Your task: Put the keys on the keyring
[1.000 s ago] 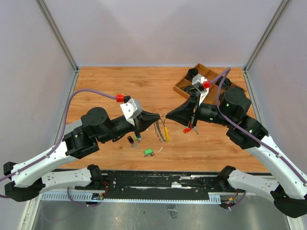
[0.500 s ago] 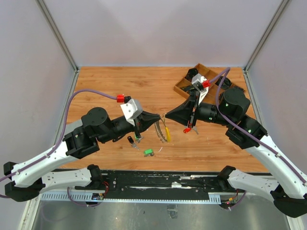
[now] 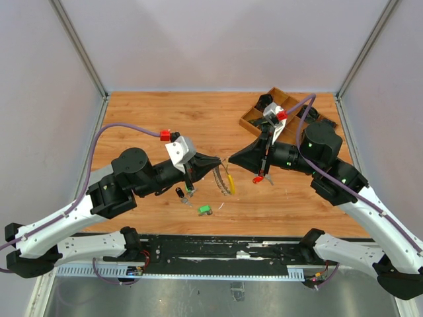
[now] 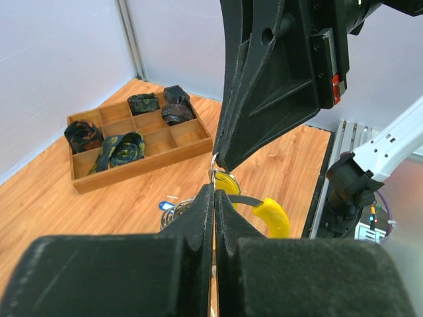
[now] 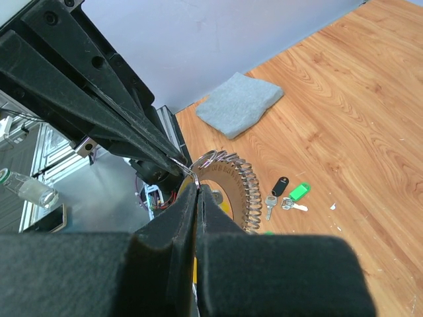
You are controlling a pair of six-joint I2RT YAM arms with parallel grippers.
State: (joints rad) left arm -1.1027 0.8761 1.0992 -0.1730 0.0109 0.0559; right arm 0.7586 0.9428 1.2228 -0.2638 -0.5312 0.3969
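The large silvery coil-like wire keyring with a yellow curved piece (image 3: 227, 181) is held up between the arms. Its top wire is pinched in the left gripper (image 4: 215, 199), whose black fingers press flat together. The right gripper (image 5: 197, 193) is also squeezed shut, tip to tip with the left at the keyring's top. A thin wire loop sits there, and it belongs to the keyring. A blue-tagged key (image 4: 165, 205) peeks from behind the keyring. Near-left of the keyring, a black-headed key (image 5: 281, 185) and a green-tagged key (image 5: 299, 191) lie on the wooden table (image 3: 145, 122). Open wood runs from the keyring to the far-right compartmented wooden tray (image 3: 250, 121).
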